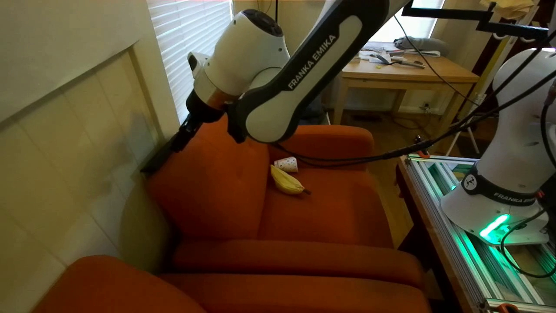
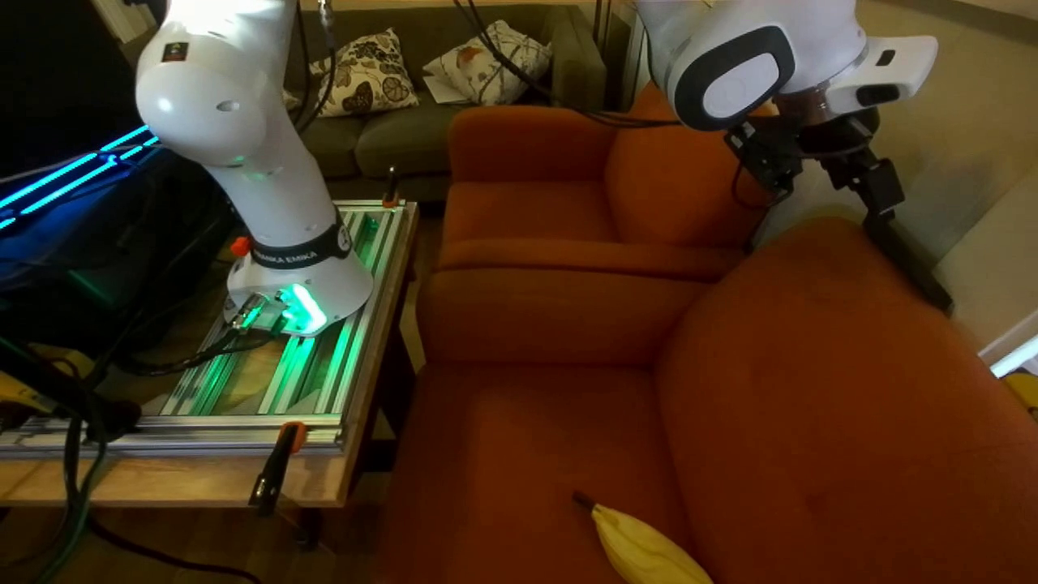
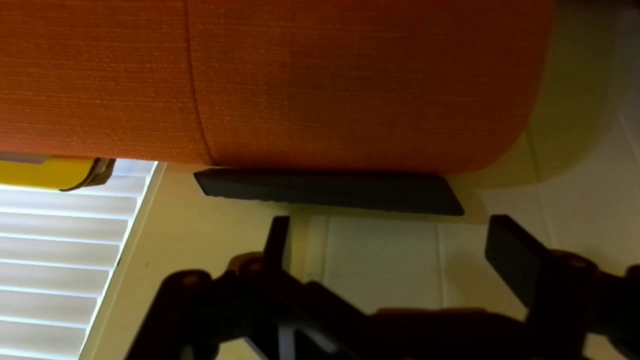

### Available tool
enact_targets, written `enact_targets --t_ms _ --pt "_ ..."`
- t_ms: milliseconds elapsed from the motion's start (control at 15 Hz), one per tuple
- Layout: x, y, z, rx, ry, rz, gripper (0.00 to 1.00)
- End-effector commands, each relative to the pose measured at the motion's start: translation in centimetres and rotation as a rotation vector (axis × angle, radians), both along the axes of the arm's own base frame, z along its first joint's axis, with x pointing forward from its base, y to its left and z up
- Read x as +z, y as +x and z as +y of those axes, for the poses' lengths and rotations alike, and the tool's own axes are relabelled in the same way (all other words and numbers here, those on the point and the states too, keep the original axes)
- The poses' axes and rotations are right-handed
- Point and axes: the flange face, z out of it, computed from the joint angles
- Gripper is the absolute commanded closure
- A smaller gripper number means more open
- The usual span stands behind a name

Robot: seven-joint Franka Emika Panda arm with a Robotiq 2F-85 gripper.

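My gripper point(image 3: 389, 227) is open in the wrist view, its two dark fingers wide apart with nothing between them. Just beyond the fingertips lies a flat dark grey object point(image 3: 330, 192). It rests along the top edge of the orange sofa's backrest point(image 3: 350, 90), on the wall side. The grey object also shows in both exterior views point(image 1: 157, 158) point(image 2: 908, 264), close to the gripper. Whether a finger touches it cannot be told. A yellow banana point(image 1: 286, 180) lies on the sofa seat, and shows partly cut off in an exterior view point(image 2: 645, 545). A speckled white cup point(image 1: 286, 164) lies beside the banana.
The pale wall point(image 1: 65, 182) stands close behind the backrest. A window with white blinds point(image 1: 195, 39) is beside it. A yellow item point(image 3: 45, 172) shows past the sofa's edge. Cables point(image 1: 365, 158) hang from the arm over the seat. The robot base stands on a metal-framed table point(image 2: 316, 454).
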Motion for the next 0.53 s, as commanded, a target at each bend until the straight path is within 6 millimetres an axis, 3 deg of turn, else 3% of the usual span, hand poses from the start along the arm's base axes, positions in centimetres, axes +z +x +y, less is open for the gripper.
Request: enact_targets --t_ms 0,467 --pt "-0.6 -0.2 1.0 -0.011 -0.063 -0.009 0.00" --pt "-1.9 -0.2 3.4 0.004 -0.161 0.004 0.00"
